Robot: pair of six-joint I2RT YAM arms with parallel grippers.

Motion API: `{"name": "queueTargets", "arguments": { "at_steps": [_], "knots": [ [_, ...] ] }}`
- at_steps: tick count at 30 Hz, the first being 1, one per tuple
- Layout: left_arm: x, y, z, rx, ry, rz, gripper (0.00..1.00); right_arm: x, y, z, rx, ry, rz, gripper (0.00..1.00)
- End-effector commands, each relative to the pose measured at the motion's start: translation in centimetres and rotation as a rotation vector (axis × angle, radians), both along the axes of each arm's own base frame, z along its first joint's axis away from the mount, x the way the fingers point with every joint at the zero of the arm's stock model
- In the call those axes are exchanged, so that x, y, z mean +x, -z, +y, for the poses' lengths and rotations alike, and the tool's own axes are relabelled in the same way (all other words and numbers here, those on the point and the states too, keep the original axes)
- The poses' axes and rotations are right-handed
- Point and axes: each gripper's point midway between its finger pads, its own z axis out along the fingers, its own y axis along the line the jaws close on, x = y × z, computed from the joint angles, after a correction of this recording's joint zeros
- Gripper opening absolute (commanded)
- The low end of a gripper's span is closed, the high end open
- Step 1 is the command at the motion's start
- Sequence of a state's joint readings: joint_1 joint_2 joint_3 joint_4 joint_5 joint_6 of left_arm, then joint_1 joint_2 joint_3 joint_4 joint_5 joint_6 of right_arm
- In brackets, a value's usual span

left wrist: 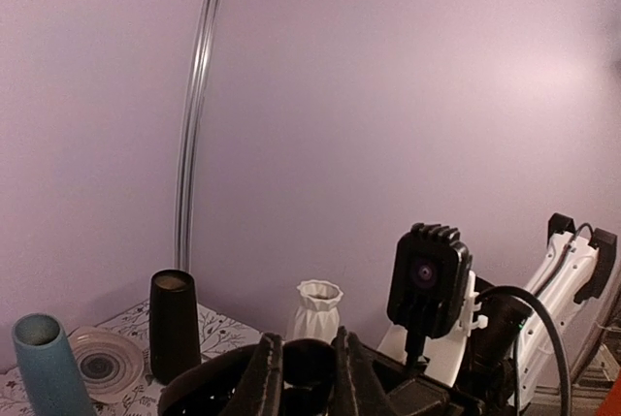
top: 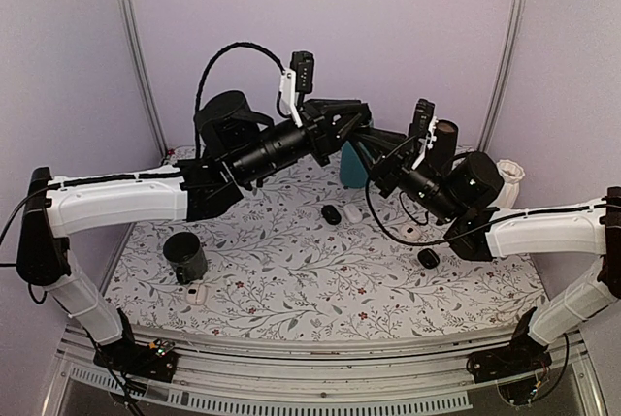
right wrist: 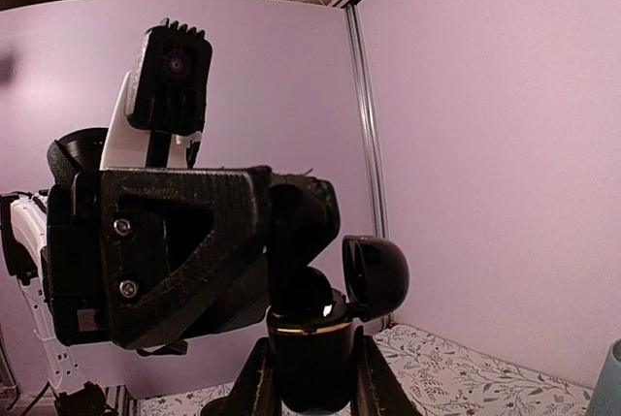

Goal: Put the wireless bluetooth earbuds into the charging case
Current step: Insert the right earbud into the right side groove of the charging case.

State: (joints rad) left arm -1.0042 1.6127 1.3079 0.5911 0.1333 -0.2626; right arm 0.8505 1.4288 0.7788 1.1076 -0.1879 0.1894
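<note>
Arms point(top: 116, 198) raised inward, left tool point(left wrist: 304, 346) facing right tool point(right wrist: 312, 363).

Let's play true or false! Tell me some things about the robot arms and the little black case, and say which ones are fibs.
1. The right jaws are clamped on the charging case. True.
2. The case's lid is shut. False: it stands open, swung up to one side.
3. The left arm and right arm lie flat on the table. False: both are raised and meet in the air above it.
4. A white vase stands upright at the back of the table. True.
5. The black cup has tipped over. False: it stands upright.
</note>
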Motion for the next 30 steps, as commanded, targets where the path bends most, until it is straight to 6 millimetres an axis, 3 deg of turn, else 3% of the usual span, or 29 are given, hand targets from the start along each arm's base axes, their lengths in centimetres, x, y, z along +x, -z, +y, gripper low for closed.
{"name": "queueTargets", "arguments": {
  "at_steps": [1,30],
  "knots": [
    [0.2,0.8,-0.4,0.009,-0.029,-0.021,0.10,-0.3,-1.4,0.4,0.004,0.025,-0.046,0.03],
    [-0.8,2.9,-0.6,0.080,0.007,-0.044,0.11,-5.0,-3.5,-0.9,-0.026,-0.077,-0.214,0.03]
  ]
}}
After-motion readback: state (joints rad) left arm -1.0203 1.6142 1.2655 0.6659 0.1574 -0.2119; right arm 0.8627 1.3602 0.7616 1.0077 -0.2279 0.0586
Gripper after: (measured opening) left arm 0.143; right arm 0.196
